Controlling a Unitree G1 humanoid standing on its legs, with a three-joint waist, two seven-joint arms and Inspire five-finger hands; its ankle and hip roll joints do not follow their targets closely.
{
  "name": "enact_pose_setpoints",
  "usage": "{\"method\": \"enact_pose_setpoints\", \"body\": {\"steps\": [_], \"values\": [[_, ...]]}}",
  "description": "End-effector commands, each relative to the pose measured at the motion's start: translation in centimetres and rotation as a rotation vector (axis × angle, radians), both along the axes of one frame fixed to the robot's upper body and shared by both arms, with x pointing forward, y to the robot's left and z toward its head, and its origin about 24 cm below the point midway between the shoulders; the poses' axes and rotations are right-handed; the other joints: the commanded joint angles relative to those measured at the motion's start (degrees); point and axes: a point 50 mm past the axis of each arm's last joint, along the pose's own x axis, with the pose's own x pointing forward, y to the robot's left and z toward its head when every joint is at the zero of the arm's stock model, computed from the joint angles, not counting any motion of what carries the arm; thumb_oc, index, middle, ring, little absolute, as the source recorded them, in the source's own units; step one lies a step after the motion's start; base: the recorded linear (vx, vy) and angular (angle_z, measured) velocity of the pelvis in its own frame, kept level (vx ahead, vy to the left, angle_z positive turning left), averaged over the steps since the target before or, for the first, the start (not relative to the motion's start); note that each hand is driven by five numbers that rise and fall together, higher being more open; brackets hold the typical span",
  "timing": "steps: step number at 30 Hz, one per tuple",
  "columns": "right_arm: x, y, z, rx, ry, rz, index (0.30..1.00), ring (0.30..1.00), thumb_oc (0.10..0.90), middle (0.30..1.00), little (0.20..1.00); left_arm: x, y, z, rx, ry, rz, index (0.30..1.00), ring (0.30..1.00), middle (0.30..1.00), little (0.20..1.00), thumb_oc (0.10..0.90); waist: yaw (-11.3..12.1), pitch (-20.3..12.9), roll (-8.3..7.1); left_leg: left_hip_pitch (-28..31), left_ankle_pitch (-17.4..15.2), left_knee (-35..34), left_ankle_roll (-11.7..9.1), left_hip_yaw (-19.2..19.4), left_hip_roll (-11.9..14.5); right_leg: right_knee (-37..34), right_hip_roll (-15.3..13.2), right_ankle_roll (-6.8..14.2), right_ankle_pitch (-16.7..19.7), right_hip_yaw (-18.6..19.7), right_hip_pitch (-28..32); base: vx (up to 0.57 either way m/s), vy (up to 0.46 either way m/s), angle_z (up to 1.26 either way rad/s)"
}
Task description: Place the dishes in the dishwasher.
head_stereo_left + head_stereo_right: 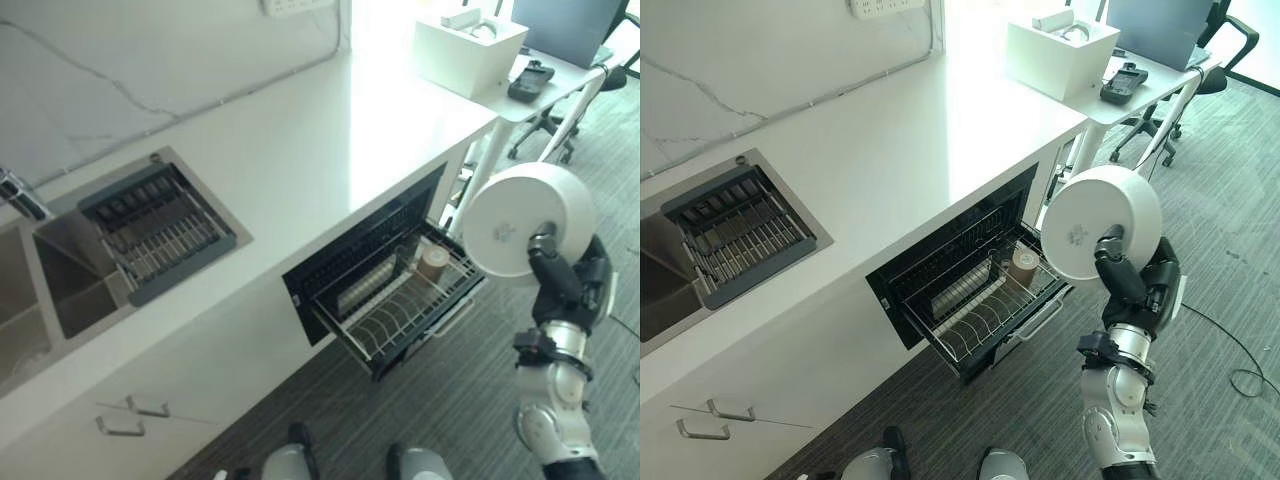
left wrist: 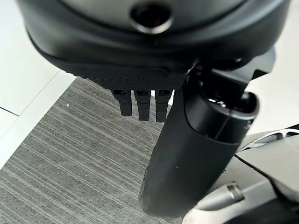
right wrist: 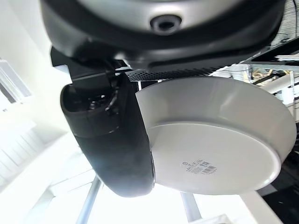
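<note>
Right robot hand (image 1: 1130,285) is clamped on a white plate (image 1: 1100,222), thumb on the underside w/ fingers behind the rim, holding it up on edge, base facing the head camera. Plate hangs in the air just beside the pulled-out dishwasher rack (image 1: 985,315), to its right and above, not yet touching it. On-edge hold probably suits the rack's upright wire slots. A brown cup (image 1: 1023,266) already stands at the rack's back corner, so the plate likely needs a slot clear of it. Left robot hand (image 2: 142,105) hangs over the floor, fingers straight, holding nothing. Worktop (image 1: 890,150) runs above the dishwasher.
</note>
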Motion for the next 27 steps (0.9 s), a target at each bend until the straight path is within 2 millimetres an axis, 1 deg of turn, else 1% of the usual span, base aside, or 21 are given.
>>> {"method": "enact_pose_setpoints", "body": {"steps": [1,2,6,13,18,22,25,27], "values": [[1.7,0.8,7.1,-0.104,-0.341,0.098,0.3,0.3,0.4,0.3,0.3,4.0,-2.6,0.5,-0.074,-0.125,-0.042,0.9,0.9,0.9,0.9,0.8,1.1,-0.5,0.15,2.1,-8.3,3.7,-2.9,-5.6,3.7,-4.3,-3.9,3.8,2.4,-2.1,1.9,0.0,0.0,0.0],[2.2,0.9,6.6,-0.116,-0.309,0.112,0.3,0.3,0.4,0.3,0.3,4.0,-2.4,0.5,-0.074,-0.12,-0.039,0.9,0.9,0.9,0.9,0.8,1.6,-0.4,0.23,2.0,-8.4,3.7,-2.8,-6.1,3.4,-4.3,-4.1,3.9,2.5,-2.3,1.9,0.0,0.0,0.0],[2.9,1.2,5.9,-0.151,-0.251,0.116,0.3,0.3,0.4,0.3,0.3,3.9,-2.3,0.5,-0.075,-0.116,-0.041,0.9,0.9,0.9,0.9,0.8,2.7,0.0,0.46,1.5,-8.4,3.7,-2.6,-7.2,2.7,-4.3,-4.5,4.0,2.6,-2.9,1.9,0.01,0.005,0.12],[4.2,1.8,5.2,-0.288,-0.143,0.193,0.3,0.3,0.4,0.3,0.3,4.4,-1.9,0.8,-0.069,-0.121,-0.068,0.9,0.9,0.9,0.9,0.8,4.5,1.0,0.97,0.4,-8.2,3.7,-2.1,-9.5,1.1,-4.3,-4.7,3.7,2.8,-3.7,2.0,0.01,0.015,0.17],[5.0,2.0,4.7,-0.375,-0.062,0.207,0.3,0.3,0.4,0.3,0.3,4.7,-1.6,0.9,-0.07,-0.124,-0.075,0.9,0.9,0.9,0.9,0.8,5.1,1.6,1.11,0.1,-8.0,3.7,-2.0,-10.2,0.7,-4.3,-4.7,3.5,2.9,-4.0,2.2,0.01,0.009,0.07],[6.4,0.9,4.5,-0.449,0.052,0.172,0.3,0.3,0.4,0.3,0.3,5.0,-1.3,1.1,-0.076,-0.125,-0.078,0.9,0.9,0.9,0.9,0.8,6.2,2.4,1.15,-0.4,-7.6,3.7,-2.2,-11.0,0.5,-4.3,-4.6,3.5,3.0,-4.5,2.2,0.0,-0.004,0.12],[7.5,-0.2,4.8,-0.527,0.121,0.096,0.3,0.3,0.4,0.3,0.3,5.4,-1.0,1.3,-0.079,-0.131,-0.074,0.9,0.9,0.9,0.9,0.8,7.2,3.1,1.25,-0.8,-7.3,3.7,-2.2,-11.6,0.4,-4.3,-4.6,3.4,3.1,-5.0,2.2,-0.01,-0.007,0.15],[8.3,-1.3,4.6,-0.564,0.185,0.045,0.3,0.3,0.4,0.3,0.3,5.8,-0.9,1.4,-0.08,-0.139,-0.082,0.9,0.9,0.9,0.9,0.8,8.0,3.8,1.42,-1.1,-7.1,3.7,-2.3,-12.2,0.2,-4.3,-4.6,3.3,3.2,-5.3,2.2,-0.02,-0.006,0.13]]}}
